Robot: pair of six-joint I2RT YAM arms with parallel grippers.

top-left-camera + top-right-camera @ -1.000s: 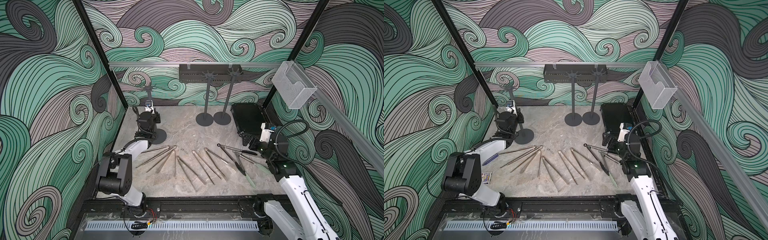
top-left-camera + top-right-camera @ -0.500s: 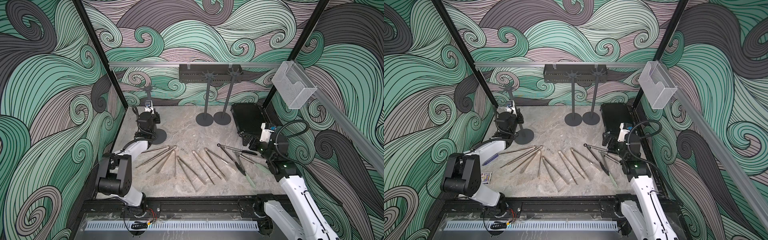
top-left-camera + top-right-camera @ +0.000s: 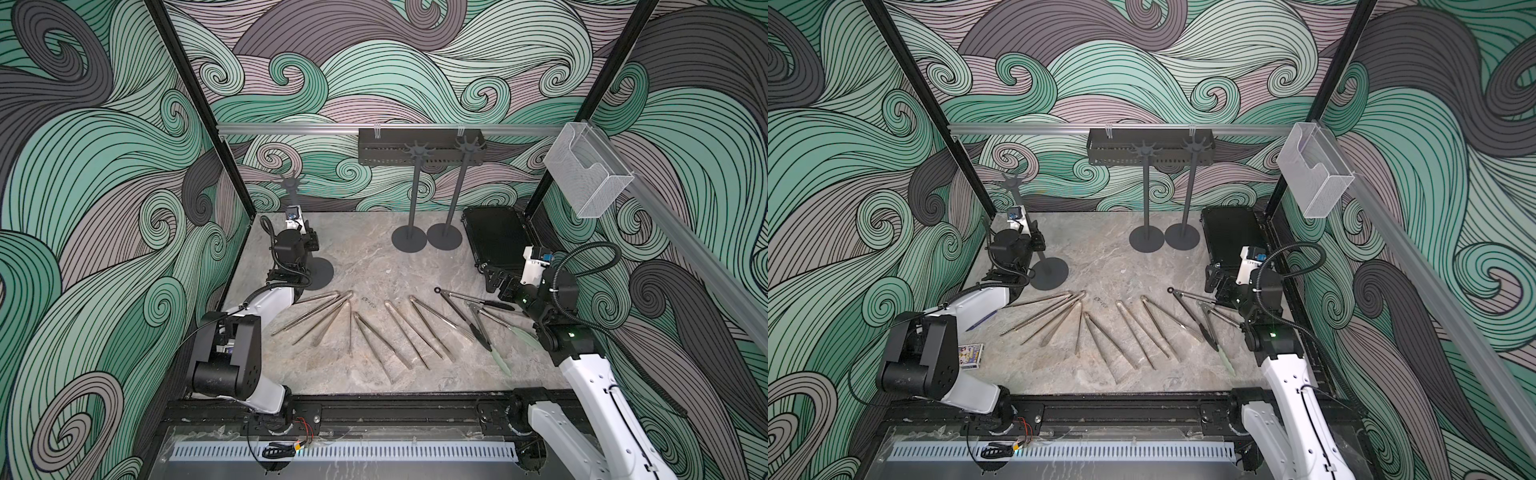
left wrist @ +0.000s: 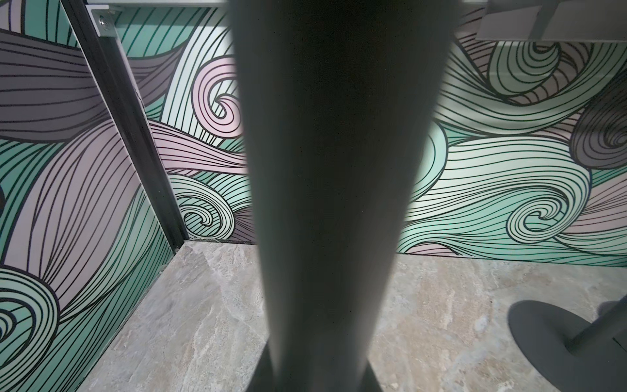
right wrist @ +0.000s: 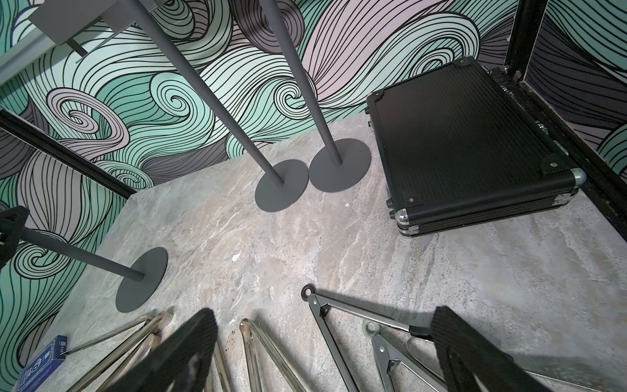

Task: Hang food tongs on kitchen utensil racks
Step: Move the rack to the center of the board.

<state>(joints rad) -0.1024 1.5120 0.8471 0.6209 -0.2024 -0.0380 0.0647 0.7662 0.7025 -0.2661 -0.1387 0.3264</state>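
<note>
Clearly, left pincer (image 3: 310, 246) clamps the left rack (image 3: 325, 272); right pincer (image 5: 325, 315) gapes empty above the black-tipped tongs (image 5: 366, 314).

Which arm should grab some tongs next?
Right. The right gripper, open, hovers over the black-tipped tongs; the left gripper is clamped on a rack pole.

Marble table (image 3: 365, 257) bears fanned tongs (image 3: 360, 322), three racks (image 3: 409, 241), a case (image 3: 494, 237) (black, closed).

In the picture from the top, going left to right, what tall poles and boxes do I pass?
The left rack → middle rack → right rack → black case → clear mesh box.
</note>
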